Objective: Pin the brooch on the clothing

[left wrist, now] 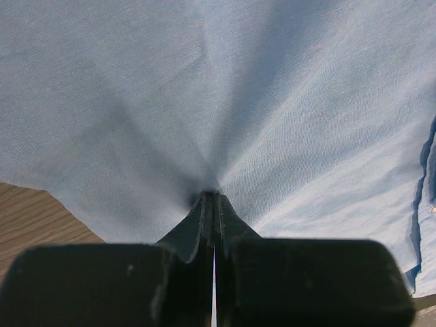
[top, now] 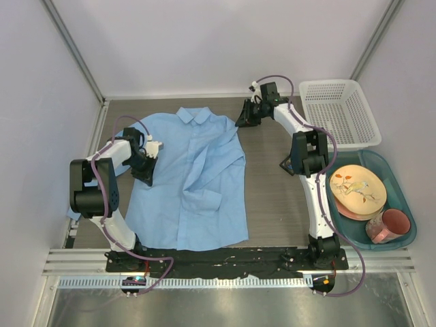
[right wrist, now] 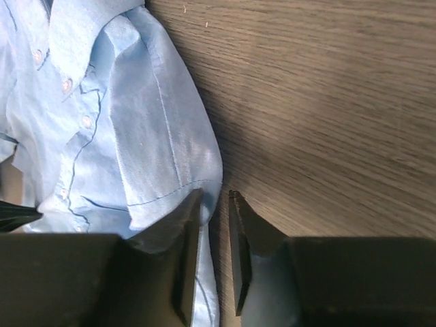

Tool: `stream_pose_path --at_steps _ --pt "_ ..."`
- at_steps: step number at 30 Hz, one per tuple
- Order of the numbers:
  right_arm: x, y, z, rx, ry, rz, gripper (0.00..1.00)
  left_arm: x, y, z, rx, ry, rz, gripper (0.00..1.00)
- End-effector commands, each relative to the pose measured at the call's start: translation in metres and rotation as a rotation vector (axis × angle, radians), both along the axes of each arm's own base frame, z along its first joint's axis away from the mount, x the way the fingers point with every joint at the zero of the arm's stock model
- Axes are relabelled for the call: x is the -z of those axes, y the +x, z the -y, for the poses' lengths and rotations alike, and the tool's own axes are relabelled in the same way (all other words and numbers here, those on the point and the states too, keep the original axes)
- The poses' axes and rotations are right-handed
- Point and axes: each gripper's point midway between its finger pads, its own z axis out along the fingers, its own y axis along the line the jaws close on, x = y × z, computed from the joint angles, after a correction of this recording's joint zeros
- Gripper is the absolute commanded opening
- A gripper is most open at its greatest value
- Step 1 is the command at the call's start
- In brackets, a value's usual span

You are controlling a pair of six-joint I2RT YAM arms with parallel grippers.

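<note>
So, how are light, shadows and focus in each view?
Top external view: even soft light, the shirt sharp, faint shadows. Left wrist view: the weave is crisp, but the left hand is dark and blurred; shadowed folds fan from its pinch. Right wrist view: uneven bright and dim bands across the table, the right hand dark and soft.

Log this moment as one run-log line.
left tool: shut on blue shirt | right tool: open, at shirt edge | brooch: not in view

No text, label, brand or number can be read in any view. The plate (top: 357,189) shows only a small painted picture, not writing.
</note>
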Motion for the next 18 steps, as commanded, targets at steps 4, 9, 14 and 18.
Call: stream_pose_path --at_steps 4,9,14,18 --pt "-0.021 0.003 -0.013 -0.034 0.060 0.048 0.01 0.014 -0.013 -0.018 0.022 0.088 -0.042 0.00" --pt "-0.043 0.018 0.010 -0.012 -0.034 0.165 0.01 0.017 -0.019 -0.024 0.044 0.114 -0.049 0.00" --pt "-0.058 0.036 0.040 -0.029 -0.260 0.345 0.01 0.020 -0.023 -0.027 0.047 0.122 -0.059 0.00" --pt "-0.071 0.047 0.052 -0.059 -0.411 0.458 0.01 0.021 -0.021 -0.027 0.042 0.120 -0.057 0.00"
